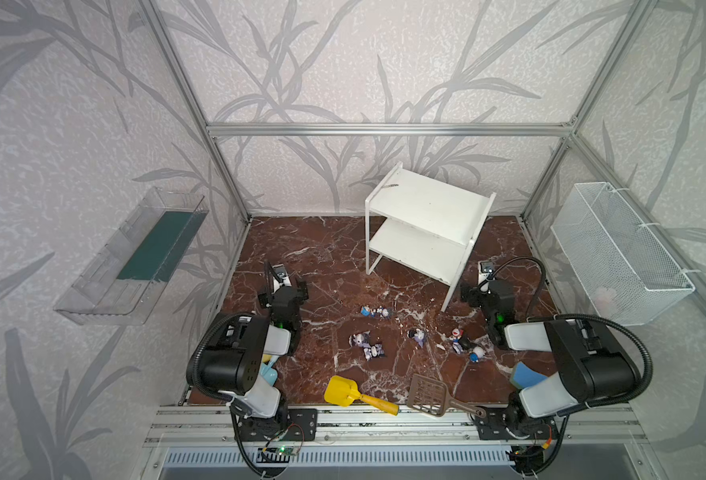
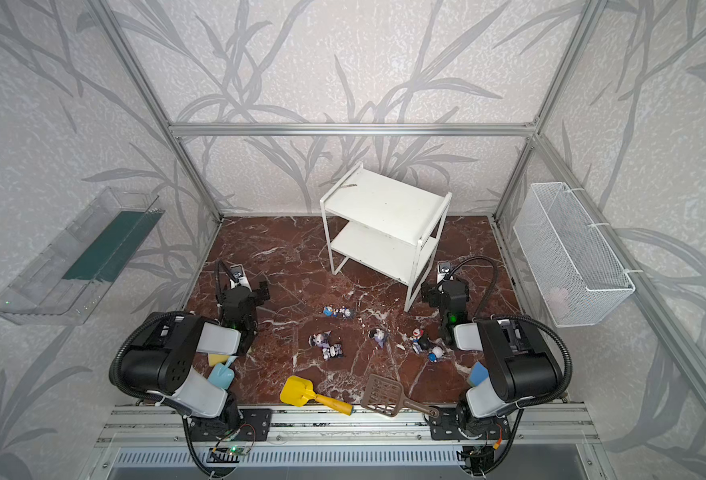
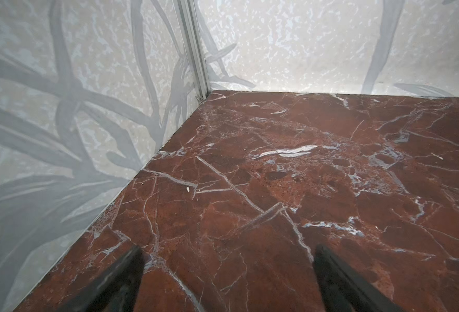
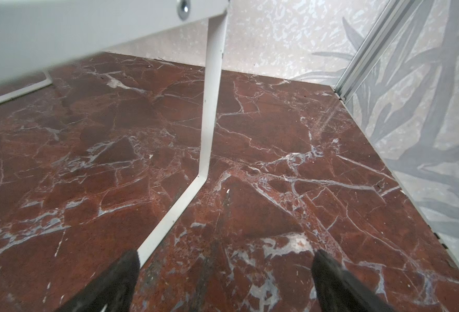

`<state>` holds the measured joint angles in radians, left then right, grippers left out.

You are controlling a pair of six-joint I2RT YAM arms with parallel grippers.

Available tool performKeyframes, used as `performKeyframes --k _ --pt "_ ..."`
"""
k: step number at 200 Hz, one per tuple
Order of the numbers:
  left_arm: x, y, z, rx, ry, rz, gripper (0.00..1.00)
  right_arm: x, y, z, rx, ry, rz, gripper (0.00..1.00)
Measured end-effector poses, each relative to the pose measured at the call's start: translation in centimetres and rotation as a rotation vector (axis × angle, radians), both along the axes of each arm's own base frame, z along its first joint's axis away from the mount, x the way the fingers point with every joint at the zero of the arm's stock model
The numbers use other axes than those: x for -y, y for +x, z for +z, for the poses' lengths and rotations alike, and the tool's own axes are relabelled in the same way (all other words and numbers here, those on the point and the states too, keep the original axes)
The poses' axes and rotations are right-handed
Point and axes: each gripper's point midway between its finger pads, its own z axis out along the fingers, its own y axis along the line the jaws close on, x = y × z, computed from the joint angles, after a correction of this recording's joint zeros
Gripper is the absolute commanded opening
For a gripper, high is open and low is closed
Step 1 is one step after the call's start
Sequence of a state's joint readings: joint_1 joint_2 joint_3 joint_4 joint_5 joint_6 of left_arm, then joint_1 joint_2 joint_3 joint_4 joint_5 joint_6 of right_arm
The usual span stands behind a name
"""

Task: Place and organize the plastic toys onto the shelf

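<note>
The shelf (image 1: 426, 224) (image 2: 384, 216), a white two-tier rack, stands at the back of the marble table with both tiers bare. Several plastic toys lie in front of it. There is a blue-and-white pair (image 1: 376, 311), black-purple-white ones (image 1: 366, 345) (image 1: 418, 336), and a group with a red-black head (image 1: 465, 343) (image 2: 424, 343). My left gripper (image 1: 283, 293) (image 3: 228, 259) is open over bare marble, facing the back-left corner. My right gripper (image 1: 486, 291) (image 4: 225, 262) is open beside the shelf's front right leg (image 4: 209, 121), holding nothing.
A yellow scoop (image 1: 345, 390) and a brown slotted scoop (image 1: 430, 395) lie at the front edge. A light-blue scoop (image 1: 269, 372) sits under the left arm, and a blue sponge (image 1: 528, 374) under the right. A clear tray (image 1: 135, 257) and a wire basket (image 1: 621, 253) hang on the side walls.
</note>
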<state>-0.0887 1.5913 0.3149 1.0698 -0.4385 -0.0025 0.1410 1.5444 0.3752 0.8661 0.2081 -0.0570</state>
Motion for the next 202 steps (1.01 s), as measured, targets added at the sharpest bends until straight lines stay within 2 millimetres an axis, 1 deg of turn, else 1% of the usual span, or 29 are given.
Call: performKeyframes --k 121,202 --pt "-0.01 0.0 0.0 0.0 0.0 0.0 0.99 -0.01 0.0 -0.01 0.0 0.0 0.0 0.99" --pt "-0.01 0.0 0.0 0.0 0.0 0.0 0.99 -0.46 0.02 -0.03 -0.002 0.005 0.027 0.99"
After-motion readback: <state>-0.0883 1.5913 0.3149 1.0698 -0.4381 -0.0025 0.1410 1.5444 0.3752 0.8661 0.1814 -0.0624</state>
